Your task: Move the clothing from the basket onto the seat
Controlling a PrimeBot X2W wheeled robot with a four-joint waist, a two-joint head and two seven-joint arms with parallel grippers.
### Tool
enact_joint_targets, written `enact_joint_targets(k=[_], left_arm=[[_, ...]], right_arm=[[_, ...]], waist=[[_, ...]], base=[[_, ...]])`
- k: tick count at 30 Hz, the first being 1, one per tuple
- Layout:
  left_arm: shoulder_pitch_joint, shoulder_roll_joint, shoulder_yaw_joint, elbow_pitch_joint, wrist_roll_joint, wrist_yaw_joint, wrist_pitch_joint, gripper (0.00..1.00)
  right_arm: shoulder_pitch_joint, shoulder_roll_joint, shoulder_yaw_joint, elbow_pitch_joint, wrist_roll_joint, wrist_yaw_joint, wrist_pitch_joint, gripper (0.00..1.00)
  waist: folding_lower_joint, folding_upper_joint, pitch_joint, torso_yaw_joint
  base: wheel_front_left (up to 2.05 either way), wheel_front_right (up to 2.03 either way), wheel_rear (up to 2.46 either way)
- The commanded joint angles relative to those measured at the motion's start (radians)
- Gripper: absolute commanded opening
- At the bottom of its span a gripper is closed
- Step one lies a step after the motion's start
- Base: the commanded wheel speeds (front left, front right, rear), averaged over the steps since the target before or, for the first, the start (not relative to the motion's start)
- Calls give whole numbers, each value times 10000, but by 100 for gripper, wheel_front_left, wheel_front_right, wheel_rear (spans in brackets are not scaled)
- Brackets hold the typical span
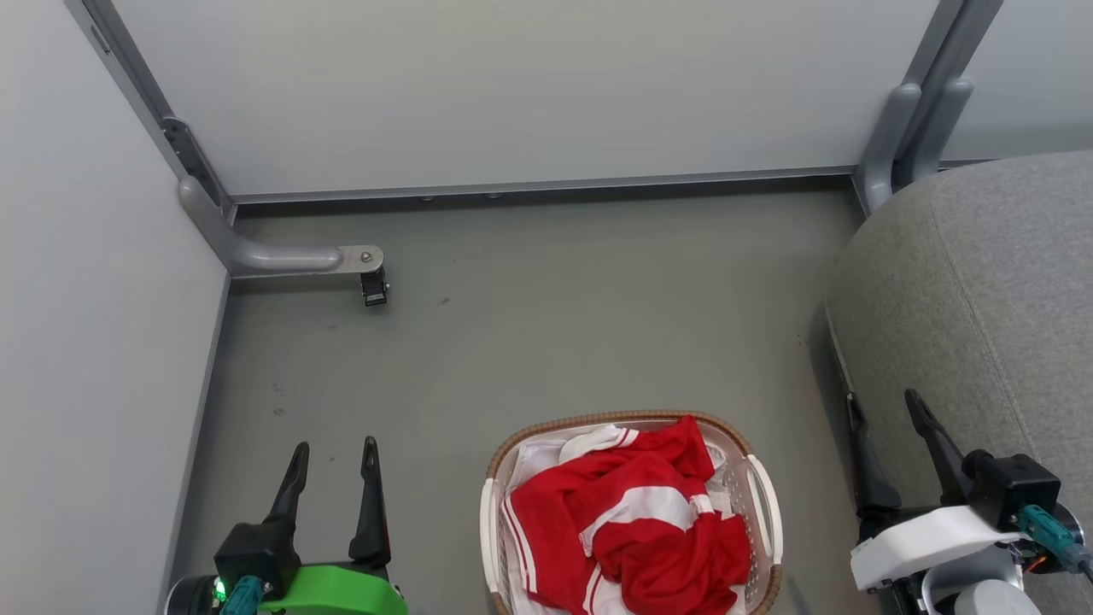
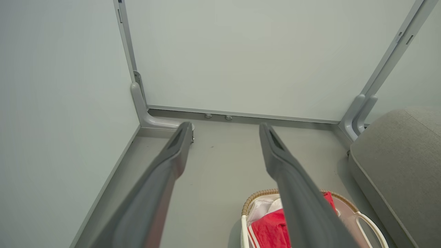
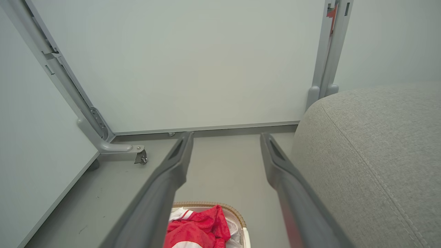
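Lab-like test bay: pale partition panels (image 1: 512, 85) on castor feet (image 1: 374, 286), bare grey floor (image 1: 555, 325).

Even, diffuse illumination is recorded in all three views, and no glare is produced on the pale panels (image 1: 512, 85). Only soft, faint shadows are cast on the grey floor (image 1: 512, 359), beside the seat (image 1: 982, 299) and under the caster (image 1: 374, 290). The head view is rendered sharp, with the red clothing (image 1: 632, 521) saturated and well exposed. In both wrist views the fingers (image 2: 165, 179) are blurred by nearness, most strongly toward the bottom edge, and the frame posts (image 3: 63, 74) are splayed toward the upper corners by the wide-angle rendering.
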Motion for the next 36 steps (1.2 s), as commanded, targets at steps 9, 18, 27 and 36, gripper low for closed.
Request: enact_joint_targets(k=[9,18,27,36], left_arm=[[-1222,65,-549,-101,303,-211,-38,100],[-3366,67,-1269,735,1233,-462,-25,100],[-5645,84,-2666,3272,2249,-978,-24,100],[-7540,110,-4316,6126,2798,-1285,-26,100]], right_arm=[[-866,-57,-369,-428,-177,0,-49,100],[-2160,-48,-893,-854,-126,0,-49,100],[-3200,-46,-809,-1503,-153,-4,-49,100],[-3995,-37,-891,-1922,471,-3,-49,100]], waist=[[0,107,1638,-89],[0,107,3944,-508],[0,107,5925,-1174],[0,107,7328,-1869]], base=[[0,0,0],[0,0,0],[0,0,0],[0,0,0]])
